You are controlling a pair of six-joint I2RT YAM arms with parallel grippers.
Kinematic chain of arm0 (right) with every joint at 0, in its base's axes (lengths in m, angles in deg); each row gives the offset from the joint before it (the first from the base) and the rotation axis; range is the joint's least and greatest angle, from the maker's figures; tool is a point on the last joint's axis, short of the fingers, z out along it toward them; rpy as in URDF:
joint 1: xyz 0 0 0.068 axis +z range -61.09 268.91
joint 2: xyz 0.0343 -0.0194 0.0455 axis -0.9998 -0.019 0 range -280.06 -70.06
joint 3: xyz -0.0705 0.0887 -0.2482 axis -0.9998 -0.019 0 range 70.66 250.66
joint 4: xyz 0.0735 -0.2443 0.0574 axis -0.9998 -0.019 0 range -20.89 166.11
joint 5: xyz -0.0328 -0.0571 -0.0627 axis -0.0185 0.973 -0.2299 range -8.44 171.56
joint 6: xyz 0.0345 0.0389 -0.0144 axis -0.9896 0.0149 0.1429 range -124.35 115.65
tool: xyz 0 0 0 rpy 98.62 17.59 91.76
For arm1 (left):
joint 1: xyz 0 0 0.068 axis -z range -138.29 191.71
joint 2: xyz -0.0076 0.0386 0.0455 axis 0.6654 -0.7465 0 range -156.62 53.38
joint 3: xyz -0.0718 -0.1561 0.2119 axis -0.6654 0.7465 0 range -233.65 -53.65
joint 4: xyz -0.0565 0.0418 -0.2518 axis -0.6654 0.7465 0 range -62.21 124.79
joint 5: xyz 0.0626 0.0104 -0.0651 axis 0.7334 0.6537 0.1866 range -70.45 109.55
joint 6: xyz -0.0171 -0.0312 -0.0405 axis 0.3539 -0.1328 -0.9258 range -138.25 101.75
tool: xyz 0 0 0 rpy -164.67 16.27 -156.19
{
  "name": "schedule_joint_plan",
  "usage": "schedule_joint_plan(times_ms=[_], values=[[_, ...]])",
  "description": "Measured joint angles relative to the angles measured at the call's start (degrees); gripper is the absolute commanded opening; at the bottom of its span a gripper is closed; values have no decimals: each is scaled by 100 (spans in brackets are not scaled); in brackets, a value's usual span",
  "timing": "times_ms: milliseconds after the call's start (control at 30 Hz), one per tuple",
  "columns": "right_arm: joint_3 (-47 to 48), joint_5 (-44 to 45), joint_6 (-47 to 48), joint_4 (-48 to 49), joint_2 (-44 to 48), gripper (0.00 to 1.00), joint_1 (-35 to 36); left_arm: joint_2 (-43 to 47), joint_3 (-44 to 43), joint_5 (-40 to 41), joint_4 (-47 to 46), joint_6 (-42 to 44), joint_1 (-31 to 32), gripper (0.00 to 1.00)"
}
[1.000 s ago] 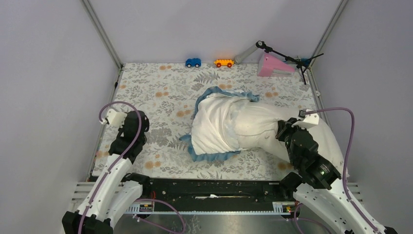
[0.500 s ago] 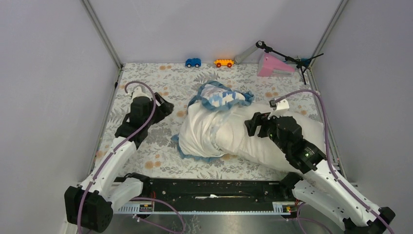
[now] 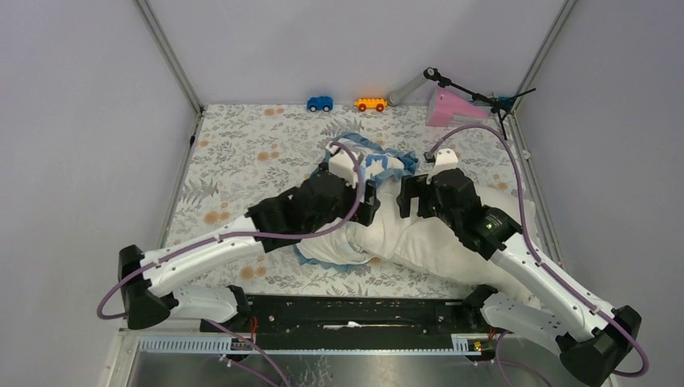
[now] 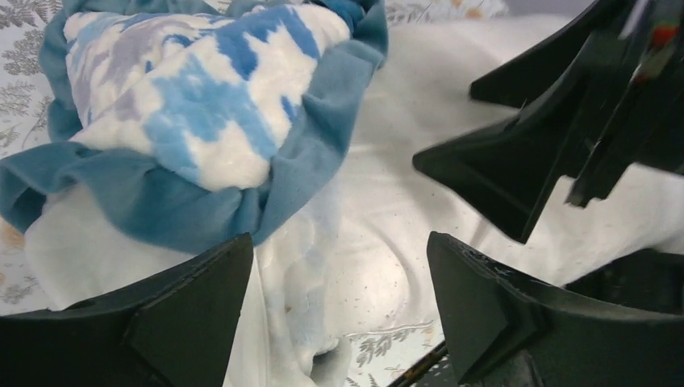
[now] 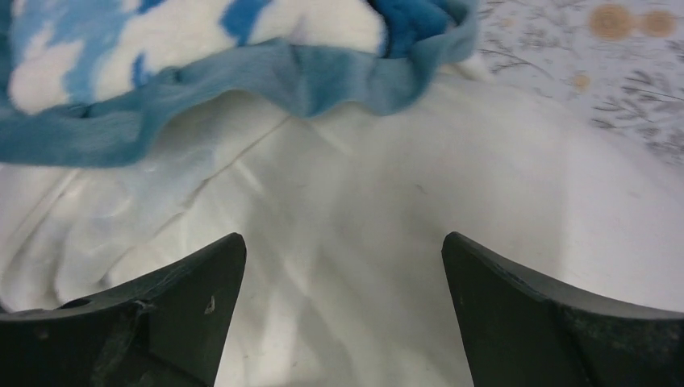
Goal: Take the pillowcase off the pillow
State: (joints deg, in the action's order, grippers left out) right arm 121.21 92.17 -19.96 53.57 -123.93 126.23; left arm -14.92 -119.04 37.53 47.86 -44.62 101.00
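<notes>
The cream-white pillow [image 3: 423,242] lies slantwise from the table's middle toward the near right. The pillowcase [image 3: 369,160] is bunched over the pillow's far left end, blue-and-white print up, with blue edging and white folds trailing down to the near left [image 3: 323,250]. My left gripper [image 3: 373,201] hangs open over the white cloth just below the bunch. My right gripper [image 3: 406,197] stands open facing it, a short gap between them. In the left wrist view my left gripper [image 4: 339,242] frames white fabric below the pillowcase [image 4: 202,105]. In the right wrist view my right gripper [image 5: 343,242] spans the bare pillow [image 5: 524,169] under the pillowcase's [image 5: 274,81] blue rim.
A floral table cloth [image 3: 242,153] covers the table. A blue toy car [image 3: 320,103] and an orange one [image 3: 370,104] sit at the far edge, with a pink wedge [image 3: 450,109] and a thin black stand [image 3: 476,97] at the far right. Grey walls close in on both sides.
Both arms have swung in from the sides to the middle over the pillow, and both grippers have gone from shut to open. The pillowcase's far end has flipped print-side up.
</notes>
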Motion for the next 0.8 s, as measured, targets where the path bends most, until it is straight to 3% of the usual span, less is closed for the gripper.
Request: schedule_joint_plan(times_ms=[133, 300, 400, 467, 533, 733, 800], values=[[0, 874, -120, -205, 151, 100, 0, -647, -389, 439, 232, 538, 310, 98], [-4, 1628, -264, -448, 203, 100, 0, -1928, -1412, 916, 748, 892, 267, 99], [-122, 1683, -437, -476, 284, 99, 0, -2616, -1777, 1025, 942, 833, 105, 97], [-273, 1661, -546, -450, 343, 97, 0, -2929, -1766, 1071, 1073, 688, -103, 88], [-481, 1543, -678, -361, 337, 81, 0, -2970, -1631, 1054, 1099, 542, -323, 72], [-857, 1338, -949, 37, 179, 1, 0, -1985, -413, 496, 457, 46, -1303, 41], [-861, 1231, -1047, 203, 210, 0, 2, -1515, 81, 149, 201, -129, -1692, 34]])
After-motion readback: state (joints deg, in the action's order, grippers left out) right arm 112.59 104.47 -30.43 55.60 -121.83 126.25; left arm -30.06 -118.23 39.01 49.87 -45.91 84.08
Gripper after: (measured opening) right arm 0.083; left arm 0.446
